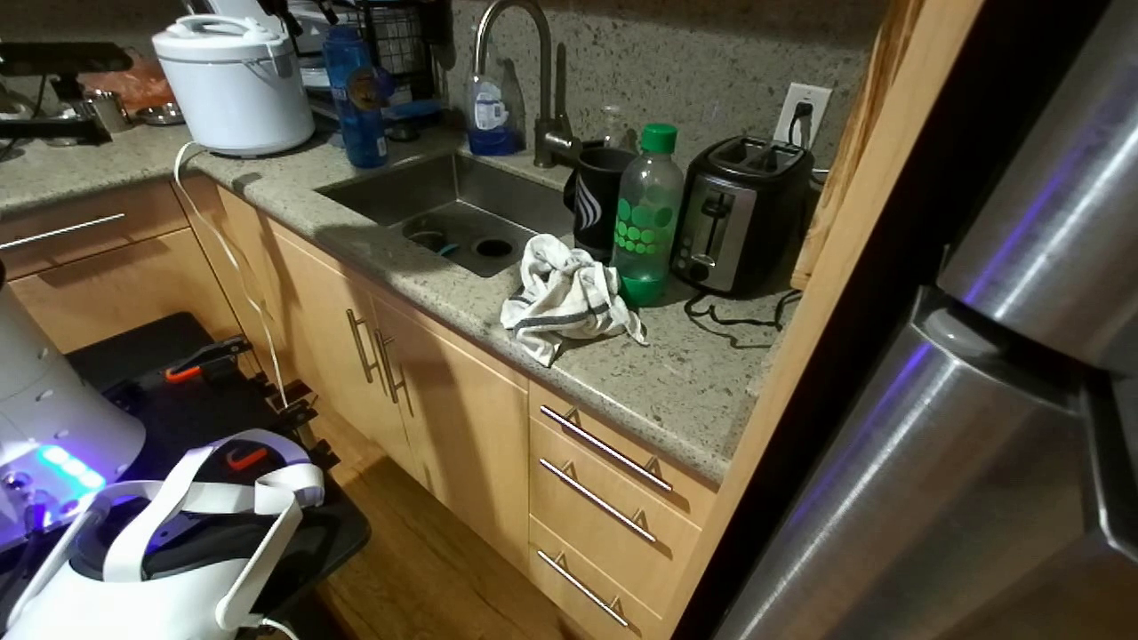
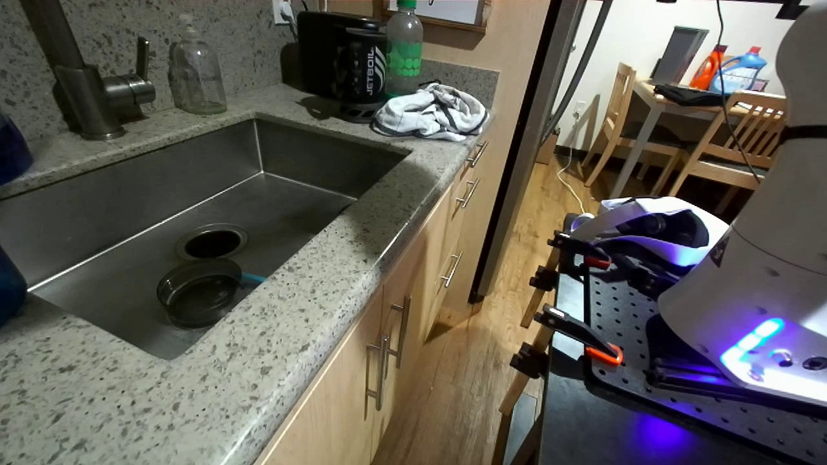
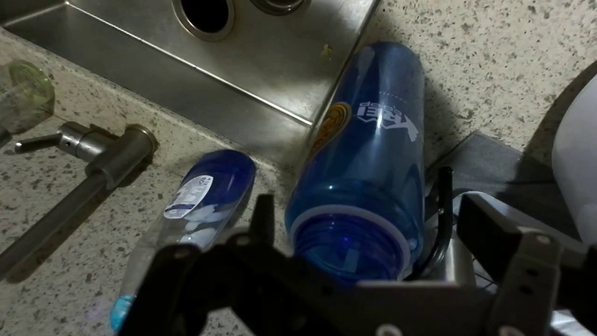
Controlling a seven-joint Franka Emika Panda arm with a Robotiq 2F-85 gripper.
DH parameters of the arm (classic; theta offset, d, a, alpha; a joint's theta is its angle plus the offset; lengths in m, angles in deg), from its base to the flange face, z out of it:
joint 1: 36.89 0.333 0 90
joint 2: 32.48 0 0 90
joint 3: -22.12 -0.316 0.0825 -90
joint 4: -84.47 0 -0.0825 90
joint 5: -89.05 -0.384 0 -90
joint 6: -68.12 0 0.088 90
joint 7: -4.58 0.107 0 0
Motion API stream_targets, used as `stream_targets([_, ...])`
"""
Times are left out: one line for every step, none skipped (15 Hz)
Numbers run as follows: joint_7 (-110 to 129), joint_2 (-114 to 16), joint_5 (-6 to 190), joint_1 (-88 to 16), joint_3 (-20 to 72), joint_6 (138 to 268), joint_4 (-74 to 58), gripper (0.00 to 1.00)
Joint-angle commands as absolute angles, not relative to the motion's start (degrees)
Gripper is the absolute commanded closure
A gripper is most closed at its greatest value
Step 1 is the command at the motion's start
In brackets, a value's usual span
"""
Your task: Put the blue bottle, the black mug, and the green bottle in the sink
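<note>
Dim in both exterior views; my base lights blown out, spilling violet; long glare streaks on fridge; shadows on counter; wrist view dark, my gripper near-black and out of focus, sink seam glinting, soft shadow beside blue bottle

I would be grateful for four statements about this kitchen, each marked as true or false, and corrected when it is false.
1. The pincer is open, near the blue bottle. True.
2. The blue bottle lies on its side. False: it stands upright on the counter.
3. The black mug and the green bottle stand outside the sink. True.
4. The blue bottle and the black mug stand at the same end of the sink. False: they stand at opposite ends.
</note>
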State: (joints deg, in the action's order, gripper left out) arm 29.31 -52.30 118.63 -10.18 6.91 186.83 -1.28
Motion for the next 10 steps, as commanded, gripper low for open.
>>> stream_targets([27.7,-56.4,119.8,-7.8,9.4,183.5,5.2,0.00])
stream_targets([27.5,-57.2,119.8,-7.5,9.8,183.3,6.3,0.00])
stream_targets([26.9,-58.2,119.7,-7.2,10.3,183.0,7.6,0.00])
stream_targets([26.2,-59.0,119.4,-7.0,10.7,182.7,8.9,0.00])
stream_targets([25.7,-59.9,119.3,-6.7,11.1,182.5,10.2,0.00])
stream_targets([24.9,-60.6,119.1,-6.4,11.5,182.3,11.3,0.00])
stream_targets([24.3,-61.4,119.0,-6.2,11.7,182.2,12.4,0.00])
stream_targets([23.4,-62.1,118.8,-6.0,11.9,182.1,13.5,0.00])
stream_targets([22.8,-62.8,118.5,-5.8,12.0,182.0,14.5,0.00])
stream_targets([22.0,-63.5,118.2,-5.6,12.1,182.1,15.4,0.00])
